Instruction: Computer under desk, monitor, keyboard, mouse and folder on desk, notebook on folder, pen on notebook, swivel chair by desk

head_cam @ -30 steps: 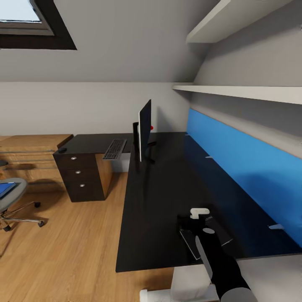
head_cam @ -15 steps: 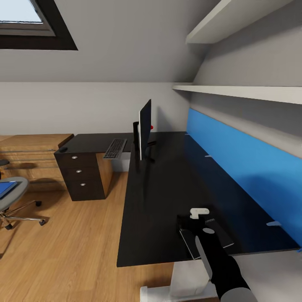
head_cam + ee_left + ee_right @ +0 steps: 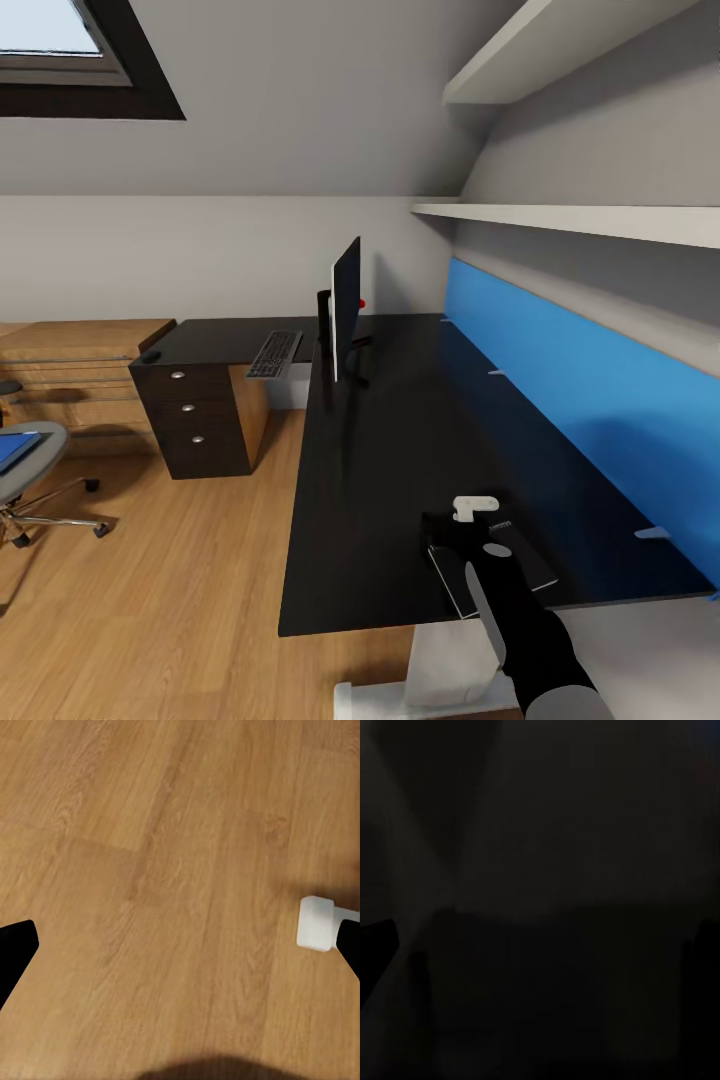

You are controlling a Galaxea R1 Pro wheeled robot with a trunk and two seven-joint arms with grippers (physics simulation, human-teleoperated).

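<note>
The desk (image 3: 390, 450) has a glossy black top. On it the monitor (image 3: 345, 305) stands edge-on, with the keyboard (image 3: 274, 354) to its left. The small black mouse (image 3: 149, 356) lies at the far left corner, above the drawers. My right gripper (image 3: 468, 528) hovers at the near edge, right over the dark notebook (image 3: 520, 570); whether it grips is unclear, and the right wrist view is black. The blue folder (image 3: 14, 449) lies on the swivel chair (image 3: 30, 480) at far left. My left gripper (image 3: 180, 945) is open over bare wooden floor. The computer and the pen are out of view.
A blue back panel (image 3: 570, 400) runs along the desk's right side under two white shelves (image 3: 580, 220). A black drawer unit (image 3: 195, 420) stands under the desk's left wing, with low wooden shelving (image 3: 70, 370) behind it. Wooden floor (image 3: 170, 570) lies between chair and desk.
The head view drew back slightly a second ago, and the notebook under my right gripper now looks flatter on the desk. Nothing has moved in the last half second.
</note>
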